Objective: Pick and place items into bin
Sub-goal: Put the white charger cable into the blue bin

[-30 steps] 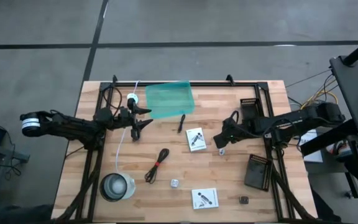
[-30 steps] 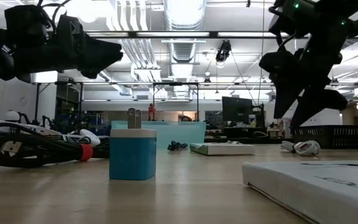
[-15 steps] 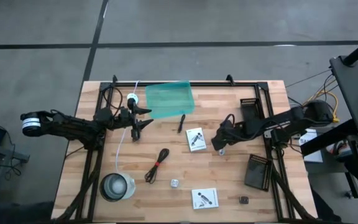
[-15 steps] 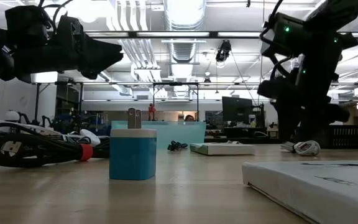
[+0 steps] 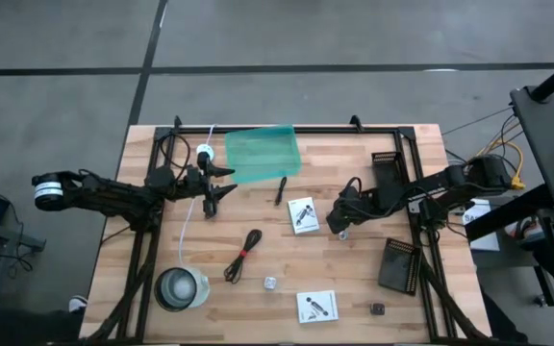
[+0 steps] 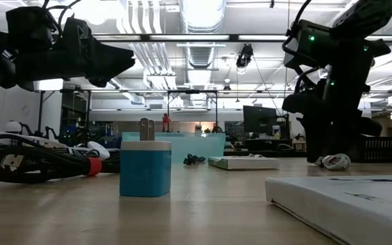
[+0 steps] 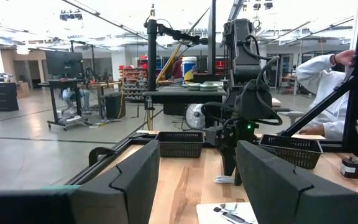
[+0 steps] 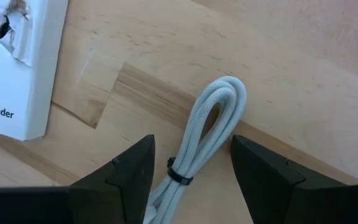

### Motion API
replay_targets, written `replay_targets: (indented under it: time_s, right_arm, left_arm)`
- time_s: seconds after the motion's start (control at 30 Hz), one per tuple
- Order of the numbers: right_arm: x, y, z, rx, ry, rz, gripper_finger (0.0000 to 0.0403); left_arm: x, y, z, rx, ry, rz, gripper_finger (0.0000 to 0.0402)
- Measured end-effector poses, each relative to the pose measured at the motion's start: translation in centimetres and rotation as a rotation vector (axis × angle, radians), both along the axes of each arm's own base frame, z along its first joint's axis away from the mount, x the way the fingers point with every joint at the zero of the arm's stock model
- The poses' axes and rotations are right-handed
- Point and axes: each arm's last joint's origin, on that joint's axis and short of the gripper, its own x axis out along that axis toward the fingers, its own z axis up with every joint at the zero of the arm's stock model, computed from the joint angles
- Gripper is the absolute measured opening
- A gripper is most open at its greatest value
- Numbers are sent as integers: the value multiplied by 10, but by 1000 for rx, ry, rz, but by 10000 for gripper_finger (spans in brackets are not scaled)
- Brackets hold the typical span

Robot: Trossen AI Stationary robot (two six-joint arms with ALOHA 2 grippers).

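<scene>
Fingers [image 8: 129, 174] of the right gripper [image 8: 191, 177] spread around a coiled, braided white cord [image 8: 207, 134] on the wooden table [image 8: 303, 74], beside a white box [image 8: 11, 68].

Straight down over the whole wooden slatted table [image 5: 258, 240]; level at tabletop height; wrist cams forward, right one close on a bundled white cord [image 8: 207, 134], also in low [image 6: 333, 161].
</scene>
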Motion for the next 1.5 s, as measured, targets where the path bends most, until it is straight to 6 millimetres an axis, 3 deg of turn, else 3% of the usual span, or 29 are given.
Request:
replay_targets:
  time_s: [0.17,0.4,0.6,0.8,1.03,1.2,1.33,1.5]
  right_arm:
    - [0,0,0,2,3,0,140]
    - [0,0,-1,-13,8,58,26]
    - [7,-2,3,-124,-55,136,23]
    - [29,-6,17,-315,-267,251,20]
    - [56,-9,51,-605,-600,422,19]
    - [65,-9,77,-847,-776,511,18]
    - [67,-9,88,-976,-821,548,18]
    - [67,-10,93,-1031,-839,561,18]
  left_arm:
    - [0,0,0,-1,2,0,198]
    - [0,0,0,-2,3,0,198]
    - [0,0,0,-2,3,0,198]
    - [0,0,-1,-7,3,-1,198]
    - [1,0,-6,-45,54,-16,198]
    - [2,-2,-5,-64,56,-86,198]
    - [10,-5,5,-50,53,-270,198]
    - [32,2,13,-64,93,-293,198]
